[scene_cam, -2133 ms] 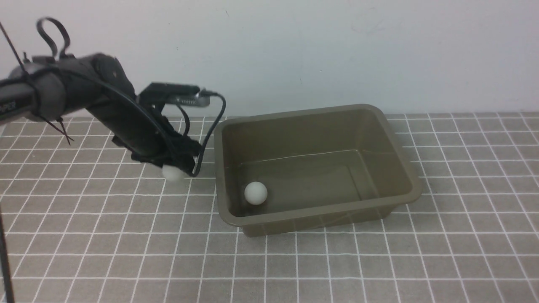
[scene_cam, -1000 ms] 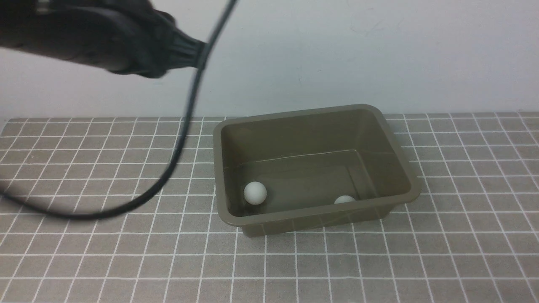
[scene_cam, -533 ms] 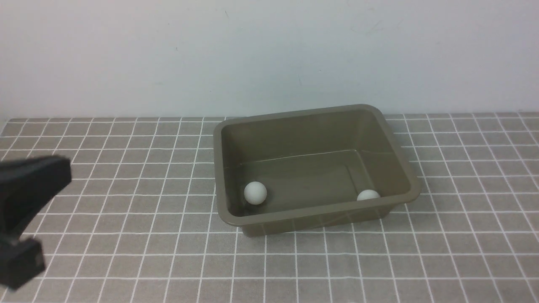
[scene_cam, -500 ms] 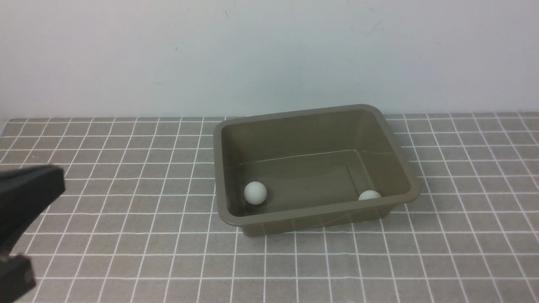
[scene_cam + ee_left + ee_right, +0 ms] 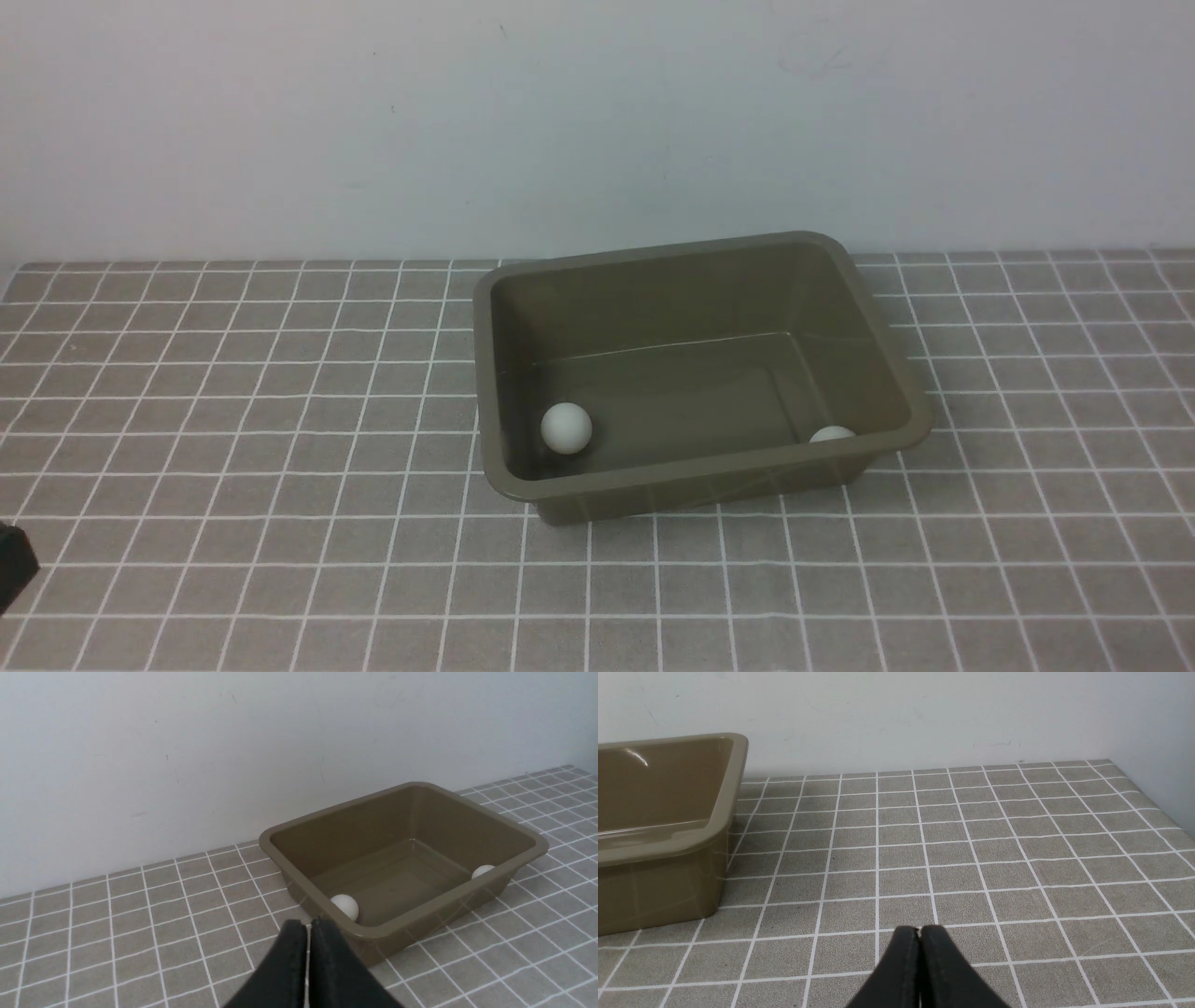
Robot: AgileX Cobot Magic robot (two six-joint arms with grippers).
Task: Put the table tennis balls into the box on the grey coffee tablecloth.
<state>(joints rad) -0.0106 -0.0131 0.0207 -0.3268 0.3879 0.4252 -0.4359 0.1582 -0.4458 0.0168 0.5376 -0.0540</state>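
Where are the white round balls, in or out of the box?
In: both white round balls sit inside the olive-brown plastic box.

Left ball: white, smooth, round; inside the box, near its left wall.
Right ball: white, inside near the right end; partly hidden by the near rim, perhaps touching that wall.
Box: olive-brown, rectangular, rounded corners; upright, open-topped, set slightly askew on the cloth.
Cloth: grey-brown, thin white grid, spread flat.

Soft, even light, sharp cloth grid, dark blurry claw tips
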